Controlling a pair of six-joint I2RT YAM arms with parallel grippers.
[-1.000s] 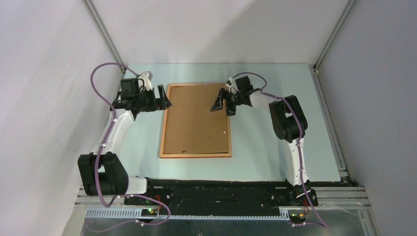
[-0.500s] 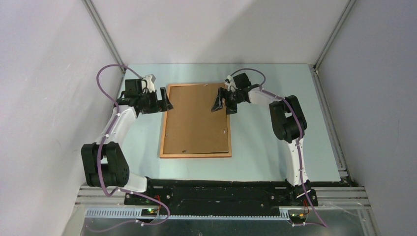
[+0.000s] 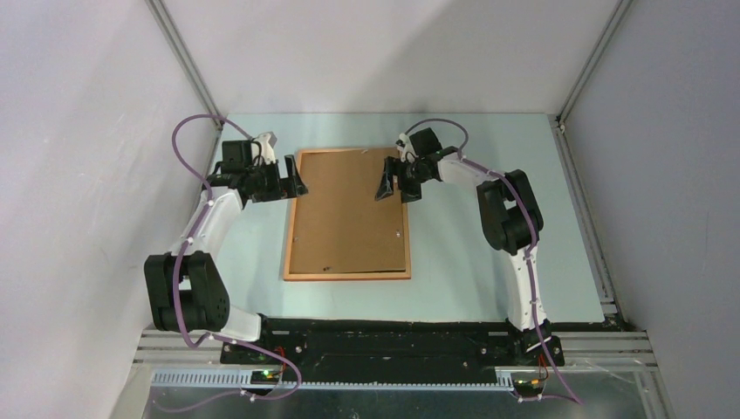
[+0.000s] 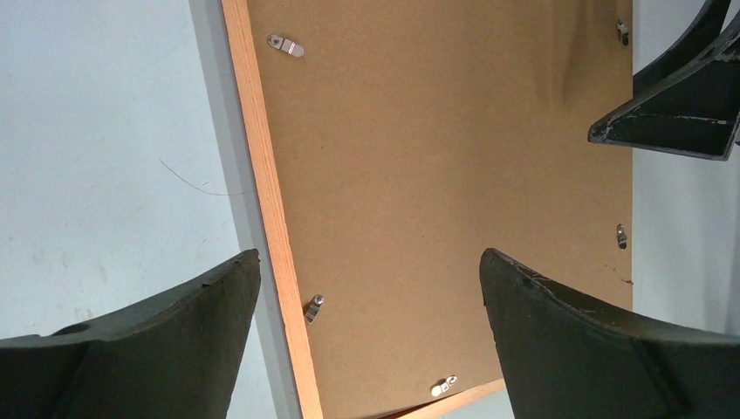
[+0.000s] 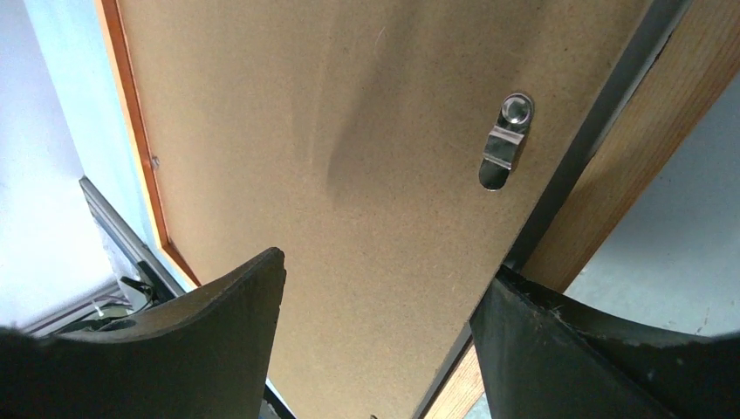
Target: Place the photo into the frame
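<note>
Slightly farther back than before, the right gripper [image 3: 394,190] hovers, fingers spread, as does the left gripper [image 3: 295,182]. Each straddles a long edge of the thin orange-brown wooden picture frame [image 3: 349,276], face-down on a pale blue table [image 3: 471,253], brown backing board [image 3: 349,218] uppermost.

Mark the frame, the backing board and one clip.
frame [image 4: 266,175], left wrist view, on its wooden side rail.
backing board [image 3: 349,214], top view, on its middle.
clip [image 5: 503,142], right wrist view, on the middle of the metal tab.
</note>
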